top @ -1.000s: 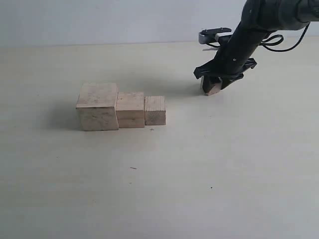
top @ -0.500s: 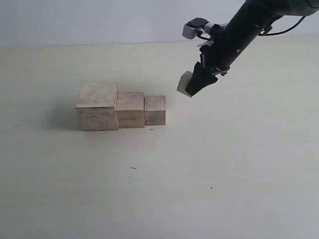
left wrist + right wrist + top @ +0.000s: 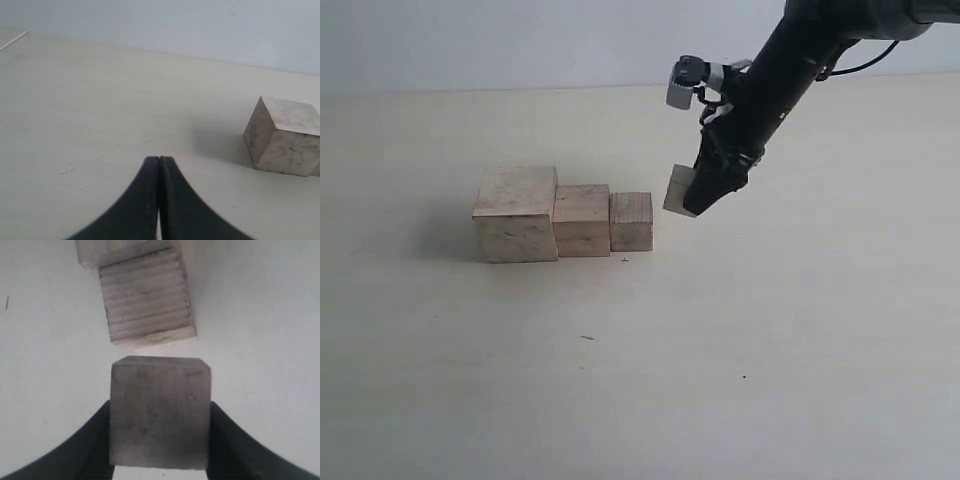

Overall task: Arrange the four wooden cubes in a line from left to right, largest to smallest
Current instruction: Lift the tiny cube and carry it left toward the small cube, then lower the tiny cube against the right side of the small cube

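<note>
Right gripper (image 3: 698, 195) clamps the smallest cube (image 3: 677, 190) near the third-largest cube (image 3: 631, 221), evidently to finish the descending row.

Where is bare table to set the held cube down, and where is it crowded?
Free: the table right of the third cube, below the smallest cube in the right claw; also everything in front of the cubes. Crowded: largest cube, second cube and third sit with no visible gap.
</note>
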`<act>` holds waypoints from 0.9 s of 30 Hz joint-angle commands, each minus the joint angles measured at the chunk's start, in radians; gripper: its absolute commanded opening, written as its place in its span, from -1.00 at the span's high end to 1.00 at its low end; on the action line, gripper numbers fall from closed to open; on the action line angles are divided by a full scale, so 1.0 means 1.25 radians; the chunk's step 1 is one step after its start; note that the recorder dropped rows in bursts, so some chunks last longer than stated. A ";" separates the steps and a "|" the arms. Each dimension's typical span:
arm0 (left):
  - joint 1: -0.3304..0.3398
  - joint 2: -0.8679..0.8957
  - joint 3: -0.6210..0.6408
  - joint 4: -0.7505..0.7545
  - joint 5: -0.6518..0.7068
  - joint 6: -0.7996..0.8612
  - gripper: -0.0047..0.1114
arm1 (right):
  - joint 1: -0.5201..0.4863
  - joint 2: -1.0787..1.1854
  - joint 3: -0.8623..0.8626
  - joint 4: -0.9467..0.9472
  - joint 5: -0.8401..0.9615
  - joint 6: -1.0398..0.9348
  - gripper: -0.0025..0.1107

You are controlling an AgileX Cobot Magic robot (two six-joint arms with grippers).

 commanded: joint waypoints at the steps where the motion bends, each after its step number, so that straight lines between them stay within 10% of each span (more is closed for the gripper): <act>1: 0.002 -0.005 0.000 0.003 -0.005 0.001 0.92 | 0.014 0.000 0.003 -0.071 0.003 -0.004 0.96; 27: 0.002 -0.005 0.000 0.003 -0.005 0.001 0.92 | 0.020 0.010 0.003 -0.076 0.003 -0.092 0.96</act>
